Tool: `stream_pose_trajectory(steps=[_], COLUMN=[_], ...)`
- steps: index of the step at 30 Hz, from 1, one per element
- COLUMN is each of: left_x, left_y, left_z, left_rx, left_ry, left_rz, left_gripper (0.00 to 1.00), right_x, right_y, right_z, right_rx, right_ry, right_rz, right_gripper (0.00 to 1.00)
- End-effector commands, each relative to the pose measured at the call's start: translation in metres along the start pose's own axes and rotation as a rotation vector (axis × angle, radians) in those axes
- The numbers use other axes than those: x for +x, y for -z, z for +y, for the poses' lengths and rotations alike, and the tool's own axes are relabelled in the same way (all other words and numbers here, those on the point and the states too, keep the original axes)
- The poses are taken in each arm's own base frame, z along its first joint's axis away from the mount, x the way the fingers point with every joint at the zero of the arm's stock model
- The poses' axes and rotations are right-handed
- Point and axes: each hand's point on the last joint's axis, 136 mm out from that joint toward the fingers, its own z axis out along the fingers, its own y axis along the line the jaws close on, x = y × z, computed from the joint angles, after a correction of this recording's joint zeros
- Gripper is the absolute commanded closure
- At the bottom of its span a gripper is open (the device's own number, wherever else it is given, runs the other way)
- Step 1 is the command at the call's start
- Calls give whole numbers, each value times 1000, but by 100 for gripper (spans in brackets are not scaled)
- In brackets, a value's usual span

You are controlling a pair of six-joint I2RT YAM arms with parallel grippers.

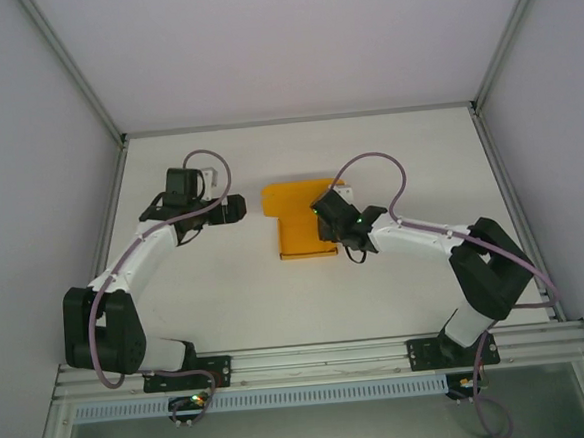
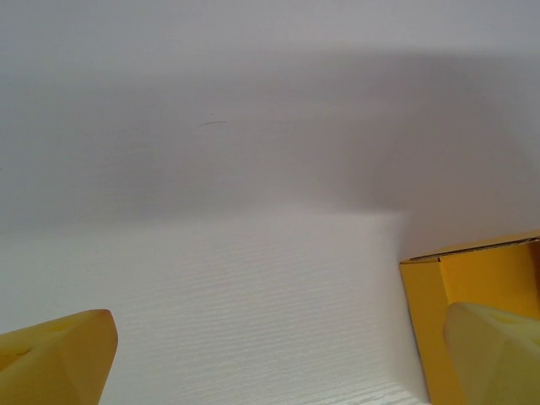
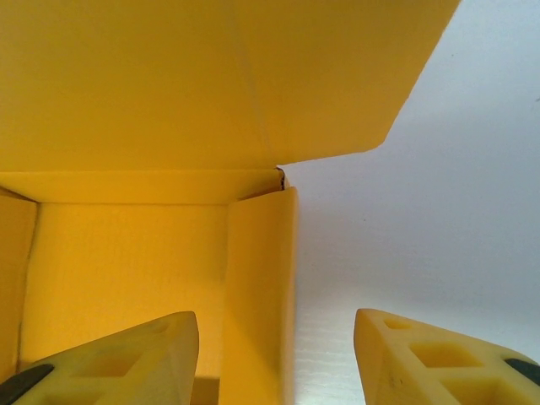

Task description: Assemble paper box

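The paper box is a partly folded orange-yellow card lying mid-table, with a wider flap at its far end. My right gripper is over its right edge and is half open. In the right wrist view the raised side wall stands between the fingers of the right gripper: one finger is inside the box, the other is over the table. My left gripper hovers just left of the box, open and empty. The left gripper has the box corner beside its right fingertip.
The white table is enclosed by pale walls on three sides. An aluminium rail carrying both arm bases runs along the near edge. Purple cables loop above each arm.
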Motion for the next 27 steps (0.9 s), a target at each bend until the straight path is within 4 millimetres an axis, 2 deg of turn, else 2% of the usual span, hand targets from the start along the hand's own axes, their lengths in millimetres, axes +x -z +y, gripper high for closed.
stream_pose_trajectory(steps=[1,4,6,9,11,12,15,17,22,24,27], left_x=[-4,-2,-2,1,1,2,0,0,1,1,-1], left_y=[2,1,1,2,3,3,4,4,2,0,-9], left_z=[-6,-5,-4,-2,-2,-2,-2,-2,3,9,12], left_rx=[20,19,15,5,3,2,1,3,-23,-37,28], left_ry=[-29,-30,-30,-30,-34,-36,-33,-35,-22,8,83], left_rz=[-13,-8,-7,-4,-8,-7,-12,-12,-14,-21,-34], left_gripper=[0,0,0,0,0,0,0,0,0,0,0], right_x=[15,19,24,33,38,40,45,43,16,-2,-39], right_y=[-21,-35,-43,-51,-54,-55,-59,-58,-41,-24,18], right_z=[-4,5,10,5,2,0,-5,-5,11,23,45], right_rx=[-16,-73,-91,-73,-67,-64,-54,-60,-188,-290,-524], right_ry=[-5,-4,-5,-18,-23,-25,-24,-24,-12,-14,-43], right_rz=[68,108,132,170,188,196,204,192,39,-53,-224], right_gripper=[50,53,60,68,76,76,98,100,100,100,100])
